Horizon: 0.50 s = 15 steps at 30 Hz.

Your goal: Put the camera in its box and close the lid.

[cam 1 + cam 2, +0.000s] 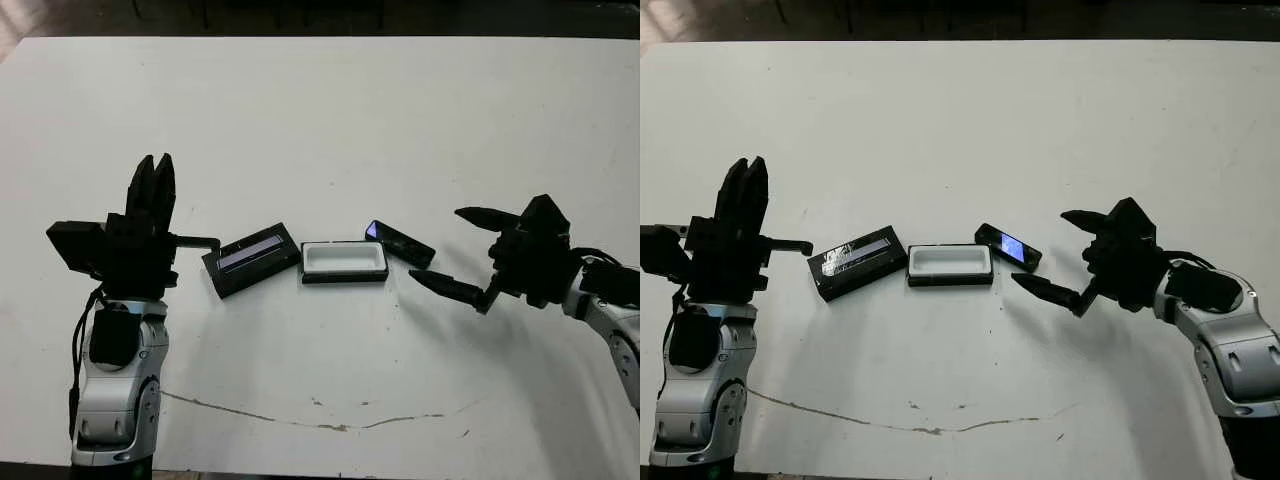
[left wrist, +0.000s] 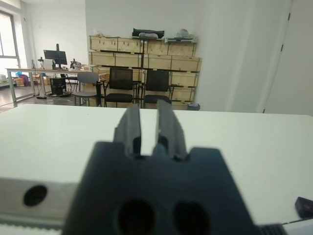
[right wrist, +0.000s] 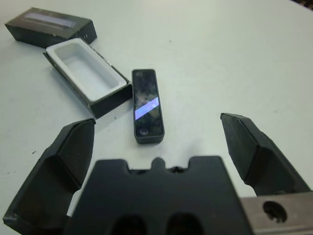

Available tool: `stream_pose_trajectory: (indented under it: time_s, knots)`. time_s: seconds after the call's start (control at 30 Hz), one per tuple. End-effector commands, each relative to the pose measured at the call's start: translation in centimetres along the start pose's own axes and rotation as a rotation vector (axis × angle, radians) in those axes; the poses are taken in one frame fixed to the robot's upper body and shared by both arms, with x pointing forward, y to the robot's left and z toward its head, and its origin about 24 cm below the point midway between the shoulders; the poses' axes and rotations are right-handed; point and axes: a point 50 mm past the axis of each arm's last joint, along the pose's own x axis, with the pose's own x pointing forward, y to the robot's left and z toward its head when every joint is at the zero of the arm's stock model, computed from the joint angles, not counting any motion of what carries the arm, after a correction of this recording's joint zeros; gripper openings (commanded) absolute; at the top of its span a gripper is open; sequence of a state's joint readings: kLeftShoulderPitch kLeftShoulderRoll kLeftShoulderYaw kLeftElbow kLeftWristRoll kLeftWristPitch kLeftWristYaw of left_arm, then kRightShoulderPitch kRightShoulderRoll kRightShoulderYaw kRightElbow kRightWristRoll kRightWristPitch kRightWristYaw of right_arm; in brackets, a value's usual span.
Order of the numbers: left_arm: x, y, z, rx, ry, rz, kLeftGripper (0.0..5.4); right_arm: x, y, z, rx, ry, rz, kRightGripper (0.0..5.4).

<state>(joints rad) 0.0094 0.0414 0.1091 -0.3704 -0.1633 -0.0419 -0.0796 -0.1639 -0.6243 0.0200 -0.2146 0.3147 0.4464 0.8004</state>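
Observation:
Three things lie in a row at mid-table. The lid [image 1: 252,258], black with a pale stripe, is on the left. The open box [image 1: 344,272], a black tray with a white lining, is in the middle and holds nothing. The camera [image 1: 400,242], a slim black bar with a blue patch, lies flat just beyond the box's right end. My right gripper [image 1: 438,245] is open, its jaws spread wide just right of the camera [image 3: 146,105] and apart from it. My left gripper [image 1: 156,162] is shut, pointing up and away, left of the lid.
The white table [image 1: 320,120] is bare beyond the three things. A thin brownish crack line [image 1: 300,420] runs along the front. The left wrist view looks past the table's far edge to chairs [image 2: 120,85] and wooden crates [image 2: 146,49] in a room.

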Motion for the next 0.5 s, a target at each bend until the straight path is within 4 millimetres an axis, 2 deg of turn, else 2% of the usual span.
stream_pose_trajectory:
  time_s: [0.03, 0.5]
  knots:
    - [-0.42, 0.43, -0.64, 0.016, 0.038, 0.007, 0.0, 0.24, 0.1, -0.8, 0.038, 0.015, 0.019, 5.38]
    - [-0.52, 0.49, -0.48, 0.017, 0.038, 0.001, 0.0, 1.17, 0.54, -1.37, 0.05, 0.021, 0.066, 5.38]
